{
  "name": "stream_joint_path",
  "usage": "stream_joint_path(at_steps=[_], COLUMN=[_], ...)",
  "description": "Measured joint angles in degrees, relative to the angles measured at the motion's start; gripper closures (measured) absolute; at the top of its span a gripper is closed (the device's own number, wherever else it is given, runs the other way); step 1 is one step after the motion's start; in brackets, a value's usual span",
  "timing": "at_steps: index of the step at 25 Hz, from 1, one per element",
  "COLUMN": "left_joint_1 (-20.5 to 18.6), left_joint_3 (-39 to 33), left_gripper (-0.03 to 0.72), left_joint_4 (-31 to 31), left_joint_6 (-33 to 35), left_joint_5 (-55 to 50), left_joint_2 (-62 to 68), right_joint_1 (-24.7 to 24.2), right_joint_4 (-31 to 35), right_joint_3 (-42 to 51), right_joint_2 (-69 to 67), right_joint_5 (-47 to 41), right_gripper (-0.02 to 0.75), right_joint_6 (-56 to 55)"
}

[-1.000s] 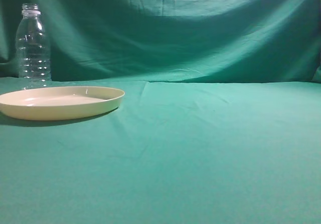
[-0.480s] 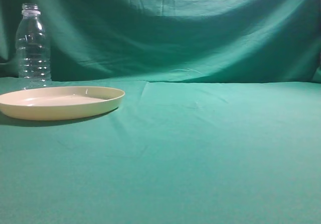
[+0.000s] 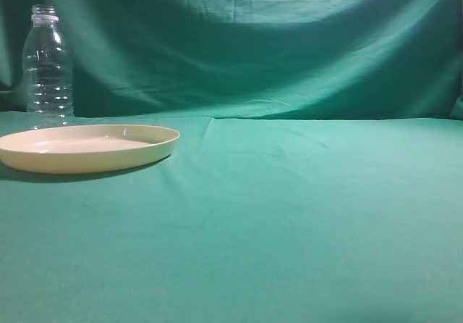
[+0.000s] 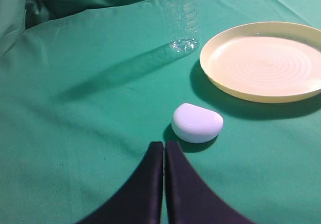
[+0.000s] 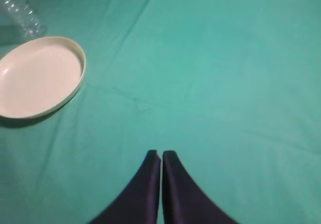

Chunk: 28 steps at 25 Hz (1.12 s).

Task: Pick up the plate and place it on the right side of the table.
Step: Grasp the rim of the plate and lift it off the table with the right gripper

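Evidently the pick-up has not begun: the plate point(image 3: 87, 148) lies flat on the left of the desk point(image 3: 304, 214), near the bottle point(image 3: 48, 62), and no arm appears in the exterior view. Both the left end effector point(image 4: 164, 148) and the right end effector point(image 5: 161, 157) are pressed closed, empty, well apart from the plate; next, one must be opened and brought to the rim. Only in the left wrist view is a small white case point(image 4: 197, 123) seen beside the plate.

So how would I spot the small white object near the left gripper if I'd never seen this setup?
Start from the teal-green table and find the cream-yellow plate with the clear bottle standing beside it. On the cloth just in front of the left gripper lies the small white object: a rounded, pebble-like lump, opaque and far smaller than the plate.
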State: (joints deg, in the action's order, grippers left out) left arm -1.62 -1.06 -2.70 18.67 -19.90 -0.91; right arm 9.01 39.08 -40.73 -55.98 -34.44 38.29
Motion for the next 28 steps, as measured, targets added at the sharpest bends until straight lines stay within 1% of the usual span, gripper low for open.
stream_joint_path(at_steps=[4,6,9,12,13,15,17,21,24,27,28], left_joint_1=[0.0,0.0,0.0,0.0,0.0,0.0,0.0,0.0,0.0,0.0,0.0], left_joint_3=[0.0,0.0,0.0,0.0,0.0,0.0,0.0,0.0,0.0,0.0,0.0], left_gripper=[0.688,0.688,0.688,0.688,0.688,0.688,0.688,0.688,0.688,0.688,0.688], left_joint_4=[0.0,0.0,0.0,0.0,0.0,0.0,0.0,0.0,0.0,0.0,0.0], left_joint_6=[0.0,0.0,0.0,0.0,0.0,0.0,0.0,0.0,0.0,0.0,0.0], left_joint_5=[0.0,0.0,0.0,0.0,0.0,0.0,0.0,0.0,0.0,0.0,0.0], left_joint_2=[0.0,0.0,0.0,0.0,0.0,0.0,0.0,0.0,0.0,0.0,0.0], right_joint_1=[8.5,12.8,17.8,21.7,22.7,24.0,25.0,26.4,27.2,28.1,28.3], right_joint_4=[-0.2,-2.2,-10.3,-18.8,-20.8,-23.6,-24.7,-25.2,-25.4,-25.3,-25.3], right_joint_3=[-8.4,-13.7,-22.8,-33.7,-37.7,-45.1,-52.8,-64.0,-68.4,-69.4,-69.5], right_joint_2=[-14.0,-21.9,-32.9,-43.6,-47.1,-53.3,-59.2,-66.9,-70.2,-71.5,-71.8], right_joint_5=[0.3,0.5,-1.9,-8.5,-10.7,-15.9,-19.6,-22.9,-22.1,-18.7,-17.7], right_gripper=[0.738,0.738,0.738,0.738,0.738,0.738,0.738,0.738,0.738,0.738,0.689], right_joint_6=[0.0,-4.3,-13.6,-23.8,-26.5,-29.5,-30.8,-32.1,-32.1,-30.4,-28.9])
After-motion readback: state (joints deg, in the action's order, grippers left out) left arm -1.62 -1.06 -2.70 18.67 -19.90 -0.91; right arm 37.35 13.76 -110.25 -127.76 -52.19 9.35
